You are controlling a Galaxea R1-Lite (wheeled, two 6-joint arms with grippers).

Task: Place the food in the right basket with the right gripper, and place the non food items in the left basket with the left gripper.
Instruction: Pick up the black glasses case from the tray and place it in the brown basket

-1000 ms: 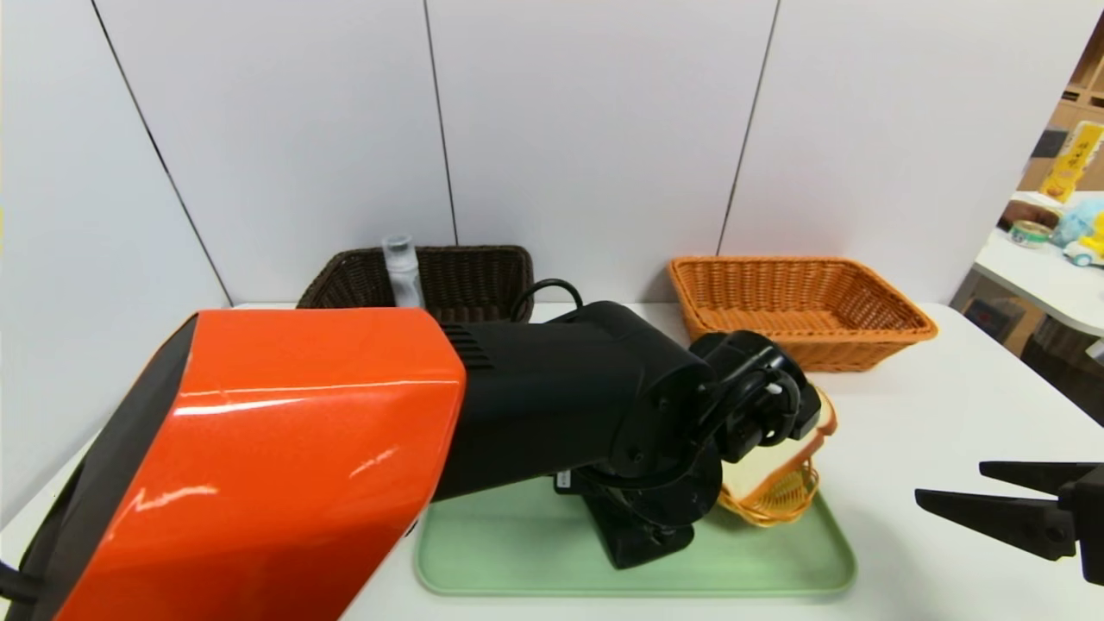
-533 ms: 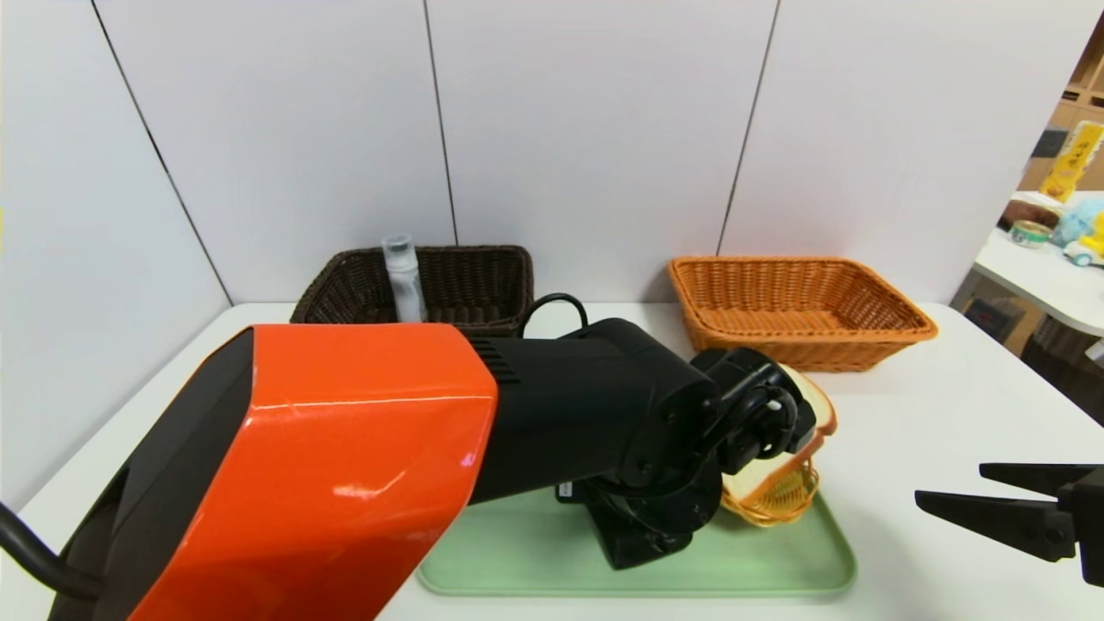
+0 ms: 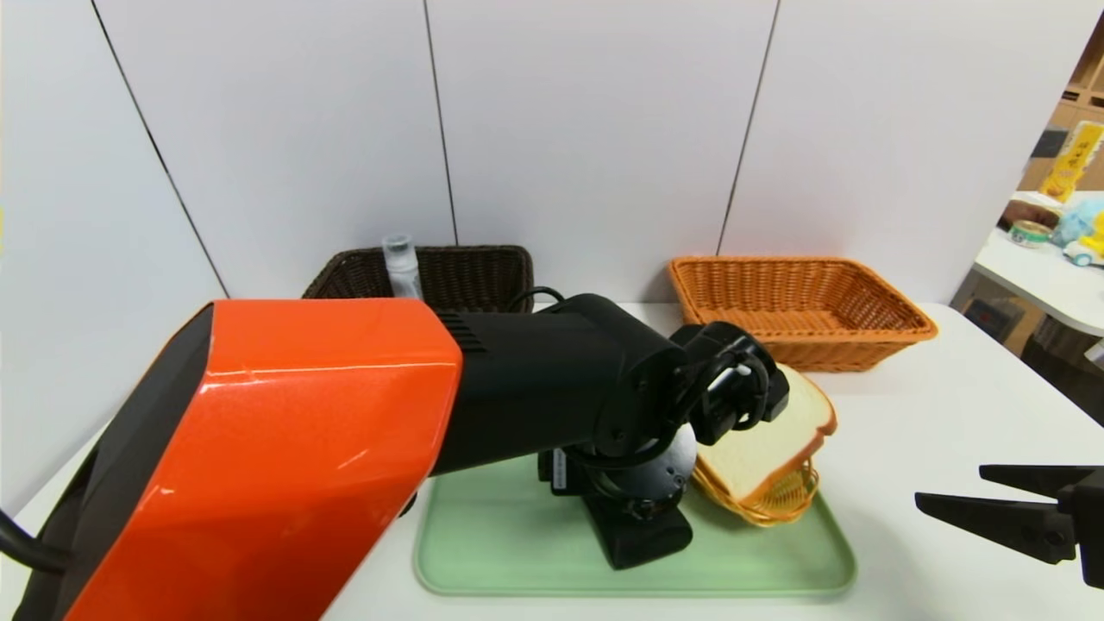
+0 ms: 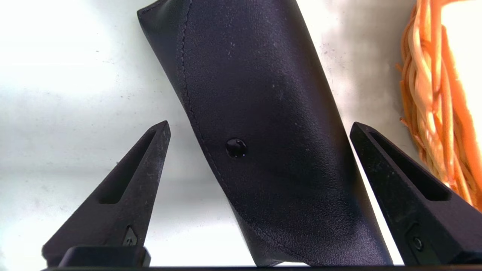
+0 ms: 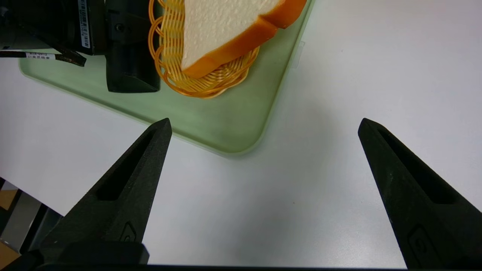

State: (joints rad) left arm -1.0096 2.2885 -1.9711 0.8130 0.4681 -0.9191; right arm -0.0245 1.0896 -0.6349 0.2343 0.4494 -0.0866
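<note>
Over the tray: your left pincer [image 4: 260,128] has barely shifted, jaws wide, empty, straddling the case [image 4: 263,131].
Bread [image 3: 776,435]: now uncovered, in dish.
Right pincer [image 5: 263,124]: open, idle, right edge.

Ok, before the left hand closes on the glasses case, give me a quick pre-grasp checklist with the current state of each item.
1. Left hand open: ok, its fingers stand wide apart.
2. Glasses case between the fingers: ok, it lies in the gap, slightly slanted, with tray showing on both sides.
3. Fingers low enough to grip: cannot tell, the height above the case is unclear.
4. Small wicker dish clear of the grasp: not ok, it sits close beside one finger.
5. Left basket ready: ok, the bottle already stands in it and room remains.
6. Right hand out of the way: ok, open over bare table beside the tray.
</note>
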